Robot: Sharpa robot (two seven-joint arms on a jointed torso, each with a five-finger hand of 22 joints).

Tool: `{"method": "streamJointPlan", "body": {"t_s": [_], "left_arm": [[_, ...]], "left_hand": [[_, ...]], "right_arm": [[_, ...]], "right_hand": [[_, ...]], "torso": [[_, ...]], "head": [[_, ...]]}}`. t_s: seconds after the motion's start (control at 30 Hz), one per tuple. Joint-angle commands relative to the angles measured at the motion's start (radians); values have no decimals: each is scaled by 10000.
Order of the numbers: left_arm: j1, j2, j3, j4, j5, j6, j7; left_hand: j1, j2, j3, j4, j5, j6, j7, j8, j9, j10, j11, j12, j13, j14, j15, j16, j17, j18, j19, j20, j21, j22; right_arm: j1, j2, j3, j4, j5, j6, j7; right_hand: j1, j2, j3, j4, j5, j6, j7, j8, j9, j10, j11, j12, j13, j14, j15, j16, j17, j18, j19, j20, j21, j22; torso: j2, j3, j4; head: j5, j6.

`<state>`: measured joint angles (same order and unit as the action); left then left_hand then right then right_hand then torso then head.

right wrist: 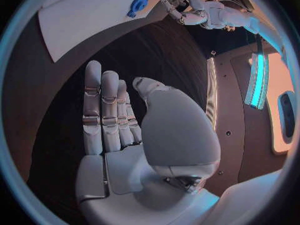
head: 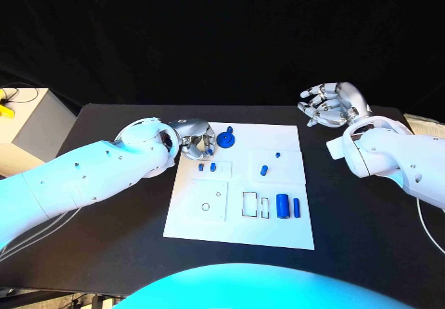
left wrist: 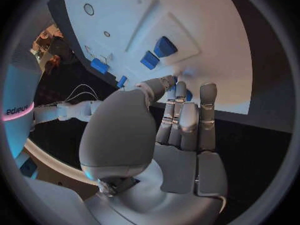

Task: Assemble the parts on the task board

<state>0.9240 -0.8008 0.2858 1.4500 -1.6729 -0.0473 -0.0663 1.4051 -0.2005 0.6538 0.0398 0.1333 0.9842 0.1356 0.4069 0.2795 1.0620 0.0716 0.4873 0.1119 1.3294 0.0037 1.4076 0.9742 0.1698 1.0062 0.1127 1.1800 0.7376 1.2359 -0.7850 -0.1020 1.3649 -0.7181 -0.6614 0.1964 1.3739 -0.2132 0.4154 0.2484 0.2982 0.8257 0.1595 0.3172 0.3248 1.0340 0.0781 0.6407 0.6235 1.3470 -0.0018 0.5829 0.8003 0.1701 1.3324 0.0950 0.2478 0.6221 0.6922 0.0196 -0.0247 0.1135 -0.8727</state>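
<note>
Task board [head: 278, 235], a white plate, lies in the middle of the black table [head: 371, 244] in the head view. Near its upper left corner sits a round blue part [head: 226, 140] with a knob. Below that, two small blue pegs [head: 207, 167] stand side by side in a raised panel, and a short blue peg [head: 263, 170] sits in the panel to their right. At the lower right, a thick blue cylinder [head: 283, 206] and a thinner blue rod [head: 297, 207] lie side by side, just right of two empty rectangular slots [head: 256, 205].

Left hand [head: 197, 139] hovers over the board's upper left edge, just beside the round part; its fingers [left wrist: 182, 117] are curled toward the thumb over the board, with a bit of blue at their tips, though whether they pinch it cannot be told. Right hand [head: 329, 104] is at the upper right of the frame, off the board, fingers loosely curled and holding nothing.
</note>
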Motion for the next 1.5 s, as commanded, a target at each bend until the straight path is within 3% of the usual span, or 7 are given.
{"method": "streamJointPlan", "body": {"t_s": [0.03, 1.5], "left_arm": [[-3, 1, 2, 45, -104, 200, 1], [-48, 205, -38, -176, -353, 213, -65]], "left_hand": [[-62, 42, -46, -6, 38, 70, -8, 6, 299, 55, -9, -65, 8, 6, 16, 22, -8, -16, -29, 31, -42, -14], [-7, 70, -63, -48, 28, 133, -23, -31, 342, 151, -32, -144, 47, -19, -3, 0, -63, -10, -39, 15, -69, -52]], "right_arm": [[-10, 12, 3, -8, -31, 80, 64], [-24, -22, 3, 12, -29, 89, 50]], "right_hand": [[-105, 29, 17, -38, 24, 15, 69, 44, 14, -79, -2, -20, -9, 83, -10, -52, 10, 112, 70, 3, -47, -9], [-105, 29, 17, -38, 24, 15, 69, 44, 14, -79, -2, -20, -9, 83, -10, -52, 10, 112, 70, 3, -47, -9]], "torso": [[-3, 1, 1], [-6, 3, -3]], "head": [[-7, 1], [-31, 1]]}}
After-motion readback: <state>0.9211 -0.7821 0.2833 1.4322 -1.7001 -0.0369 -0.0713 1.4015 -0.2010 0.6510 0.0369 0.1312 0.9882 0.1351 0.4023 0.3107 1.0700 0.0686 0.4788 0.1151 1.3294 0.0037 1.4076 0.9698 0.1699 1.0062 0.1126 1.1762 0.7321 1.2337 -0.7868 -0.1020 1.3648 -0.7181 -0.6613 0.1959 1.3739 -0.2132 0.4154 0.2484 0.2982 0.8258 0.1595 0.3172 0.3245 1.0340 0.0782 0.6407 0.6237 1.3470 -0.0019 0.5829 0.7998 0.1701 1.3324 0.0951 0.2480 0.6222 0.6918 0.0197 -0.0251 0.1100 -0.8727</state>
